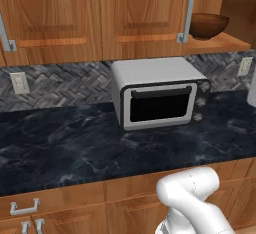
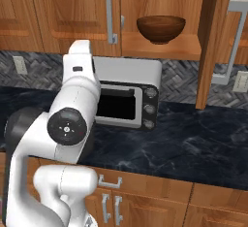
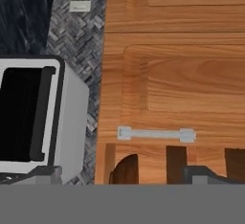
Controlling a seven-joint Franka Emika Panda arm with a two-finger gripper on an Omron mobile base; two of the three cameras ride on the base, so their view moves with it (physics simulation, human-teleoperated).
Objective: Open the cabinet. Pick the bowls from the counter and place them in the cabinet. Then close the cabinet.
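Observation:
The cabinet [image 2: 77, 8] hangs over the counter [image 1: 75, 148]. Its left door is shut, with a silver bar handle [image 2: 111, 13]. Its right door [image 2: 209, 41] stands swung open. One dark brown wooden bowl [image 2: 161, 28] sits upright on the shelf [image 2: 160, 52] inside, also seen as the bowl [image 1: 207, 25] at the upper right of the left base view. In the rolled hand view my gripper [image 3: 123, 177] is open, nothing between its fingertips [image 3: 45, 174]. It faces the shut door's handle [image 3: 155, 134], with the bowl [image 3: 125, 170] just past it.
A silver toaster oven [image 1: 160, 98] stands on the counter against the herringbone backsplash, right under the cabinet. Wall outlets [image 1: 20, 83] sit on the backsplash. Drawers with small handles [image 1: 24, 207] run below the counter. My white arm [image 2: 72, 119] rises left of the toaster oven.

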